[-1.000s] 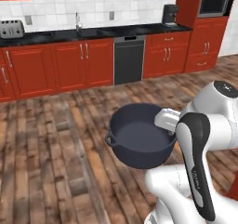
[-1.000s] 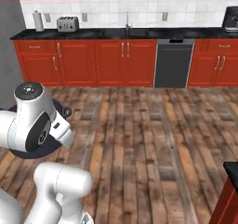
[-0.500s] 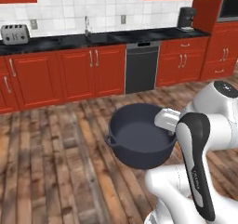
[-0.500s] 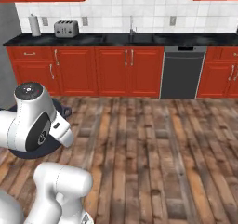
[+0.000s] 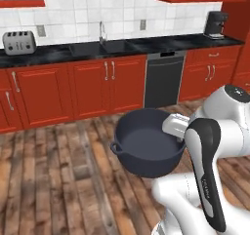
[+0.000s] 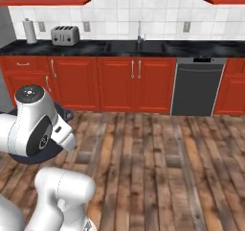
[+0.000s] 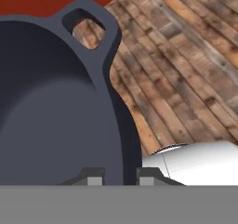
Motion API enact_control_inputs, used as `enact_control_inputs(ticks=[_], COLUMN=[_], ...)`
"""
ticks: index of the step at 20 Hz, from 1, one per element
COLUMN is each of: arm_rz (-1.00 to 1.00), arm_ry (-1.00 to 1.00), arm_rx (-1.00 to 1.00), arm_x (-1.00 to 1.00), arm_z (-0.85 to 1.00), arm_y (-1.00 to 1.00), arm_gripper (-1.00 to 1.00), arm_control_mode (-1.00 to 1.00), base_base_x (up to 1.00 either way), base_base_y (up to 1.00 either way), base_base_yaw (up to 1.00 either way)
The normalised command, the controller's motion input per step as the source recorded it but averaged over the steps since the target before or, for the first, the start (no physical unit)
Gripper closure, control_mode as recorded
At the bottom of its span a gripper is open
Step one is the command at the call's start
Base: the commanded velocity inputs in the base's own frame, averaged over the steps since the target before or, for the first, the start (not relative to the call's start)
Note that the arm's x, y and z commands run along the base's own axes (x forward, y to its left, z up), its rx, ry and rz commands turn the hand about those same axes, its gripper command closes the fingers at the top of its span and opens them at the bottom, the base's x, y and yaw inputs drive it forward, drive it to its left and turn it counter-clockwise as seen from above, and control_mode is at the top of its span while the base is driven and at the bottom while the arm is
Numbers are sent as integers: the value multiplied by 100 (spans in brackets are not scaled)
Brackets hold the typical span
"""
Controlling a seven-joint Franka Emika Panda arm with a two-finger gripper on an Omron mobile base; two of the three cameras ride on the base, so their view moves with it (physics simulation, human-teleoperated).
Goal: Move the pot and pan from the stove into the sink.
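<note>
One item is in transit: the pot [image 5: 149, 142] rides up in the air over the wood floor [image 6: 158, 167], its rim pinched between the closed-down end effector [image 7: 118, 175] fingers. The sink [image 5: 100, 48] sits well ahead in the black surface [image 5: 161, 41]. I'd keep the pot level, roll up slow, and lower it in clear of the faucet [image 6: 139, 31].

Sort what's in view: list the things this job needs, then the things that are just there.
Job:
pot, carried above the floor
gripper, fingers either side of the pot's rim
sink, in the black counter with its faucet

Just there:
toaster
coffee maker
dishwasher
paper towel roll
</note>
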Motion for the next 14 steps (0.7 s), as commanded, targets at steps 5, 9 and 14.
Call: enact_control_inputs(ticks=[5, 9, 14], arm_rz=[0, 0, 0], arm_ry=[0, 0, 0], arm_rx=[0, 0, 0], arm_x=[0, 0, 0], arm_z=[0, 0, 0], arm_y=[0, 0, 0], arm_gripper=[100, 100, 100], arm_control_mode=[100, 100, 100], base_base_x=[100, 100, 100], base_base_y=[0, 0, 0], base_base_yaw=[6, 6, 6])
